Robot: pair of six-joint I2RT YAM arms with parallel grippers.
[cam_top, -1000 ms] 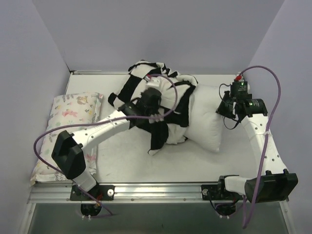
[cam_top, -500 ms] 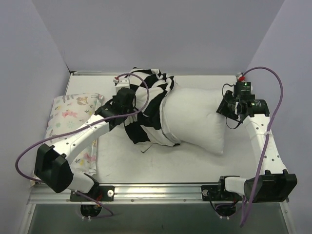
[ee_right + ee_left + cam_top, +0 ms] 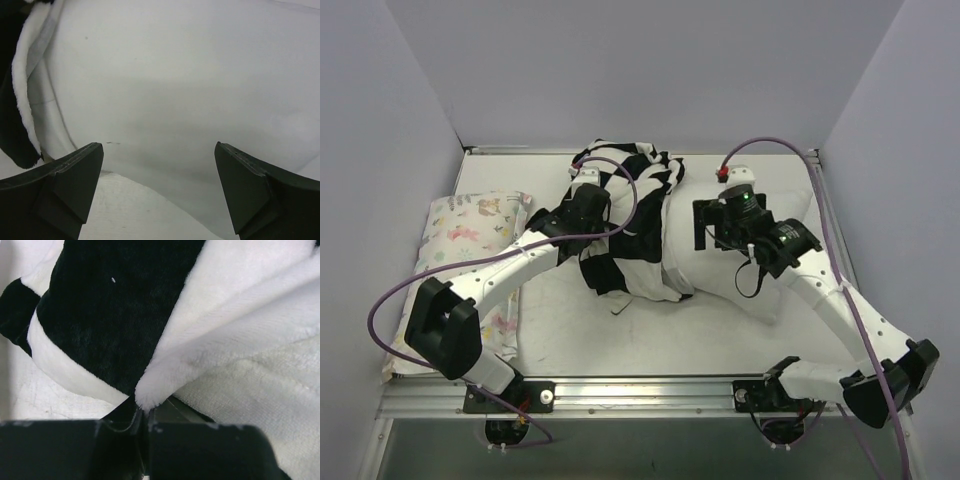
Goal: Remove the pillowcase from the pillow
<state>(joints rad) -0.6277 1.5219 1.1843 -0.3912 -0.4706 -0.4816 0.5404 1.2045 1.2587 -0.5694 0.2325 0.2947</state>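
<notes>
One grip | left fingers (image 3: 142, 427) clenched on pillowcase (image 3: 100, 315) | right fingers (image 3: 60, 185) spread wide over pillow (image 3: 175, 75)

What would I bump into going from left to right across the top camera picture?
animal pillow → pillowcase → pillow

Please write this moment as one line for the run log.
left gripper: shut on pillowcase | right gripper: open, above pillow | pillowcase: partly off, bunched at one end
</notes>
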